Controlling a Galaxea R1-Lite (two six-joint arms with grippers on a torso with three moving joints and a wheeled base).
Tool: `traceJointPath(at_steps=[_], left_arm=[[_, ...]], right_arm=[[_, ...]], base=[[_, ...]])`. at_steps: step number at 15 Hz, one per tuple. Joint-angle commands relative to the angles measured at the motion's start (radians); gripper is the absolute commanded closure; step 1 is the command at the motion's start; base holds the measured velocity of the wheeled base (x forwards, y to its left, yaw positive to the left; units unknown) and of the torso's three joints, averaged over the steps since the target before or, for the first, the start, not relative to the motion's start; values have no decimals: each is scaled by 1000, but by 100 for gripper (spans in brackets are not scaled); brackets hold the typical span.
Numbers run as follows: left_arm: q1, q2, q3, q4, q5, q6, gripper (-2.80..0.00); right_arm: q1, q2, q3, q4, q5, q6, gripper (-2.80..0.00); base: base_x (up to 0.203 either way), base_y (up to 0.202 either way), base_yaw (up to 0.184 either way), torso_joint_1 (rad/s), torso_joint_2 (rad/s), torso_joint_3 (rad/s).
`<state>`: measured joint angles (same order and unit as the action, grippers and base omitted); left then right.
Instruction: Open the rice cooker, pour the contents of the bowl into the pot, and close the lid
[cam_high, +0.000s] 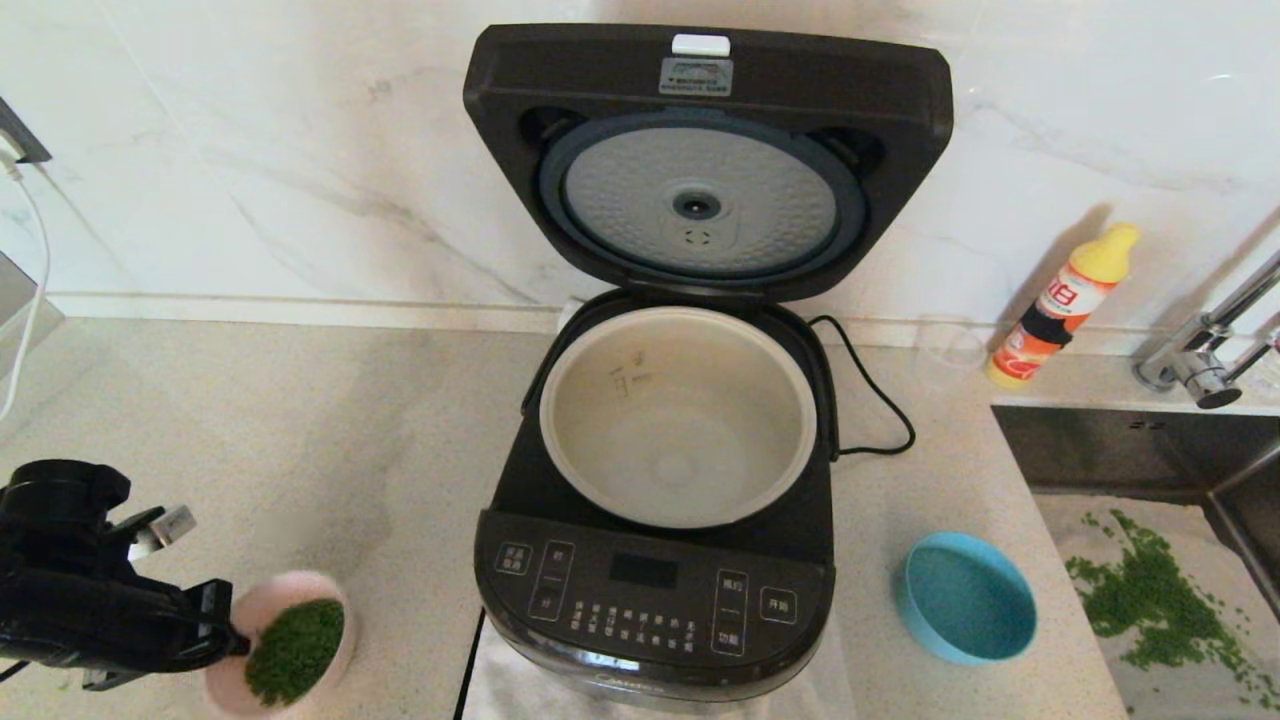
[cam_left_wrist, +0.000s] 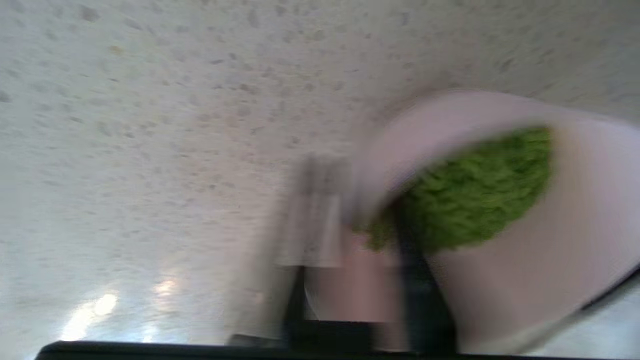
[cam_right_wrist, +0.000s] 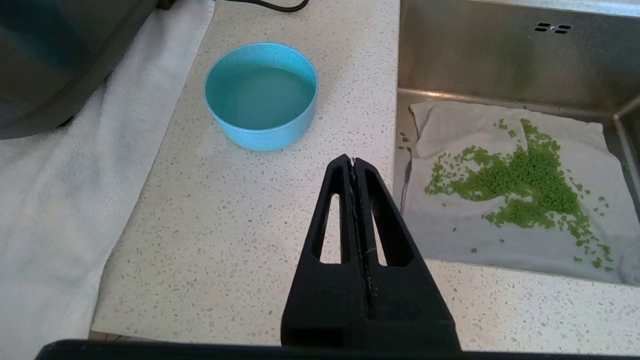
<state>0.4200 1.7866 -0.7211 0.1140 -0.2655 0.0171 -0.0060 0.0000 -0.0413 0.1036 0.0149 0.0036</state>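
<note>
Gripping the bowl (cam_high: 285, 645) by its rim, the left gripper (cam_high: 228, 633) is sitting at the counter's near-left corner in the head view, with the open pot (cam_high: 680, 415) lying well apart to its right and farther back, the lid (cam_high: 705, 160) standing upright behind it; the left arm is plainly the nearer one. Looking through the left wrist view, one finger (cam_left_wrist: 417, 280) is reaching inside the bowl beside the green bits (cam_left_wrist: 470, 192), the other pressing outside the wall. Showing in the right wrist view, the right gripper (cam_right_wrist: 356, 172) is hanging clenched and empty near a blue bowl (cam_right_wrist: 261, 95).
</note>
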Motion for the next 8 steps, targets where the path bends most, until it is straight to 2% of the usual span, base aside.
traceJointPath(at_steps=[1,5,7,8], left_arm=[[-5,-1,2,-1,-11,-6,0],[-6,-3,0,-1,-47,-38,0],[-6,-34,-10,0,-87,-92,0],[-7,-61,-24,4,-109,-143,0]], right_arm=[[0,2,0,1,0,-1,0],[0,2,0,1,0,-1,0],[0,2,0,1,0,-1,0],[0,0,0,1,0,-1,0]], base=[[0,0,0,0,0,0],[0,0,0,0,0,0],[0,0,0,0,0,0],[0,0,0,0,0,0]])
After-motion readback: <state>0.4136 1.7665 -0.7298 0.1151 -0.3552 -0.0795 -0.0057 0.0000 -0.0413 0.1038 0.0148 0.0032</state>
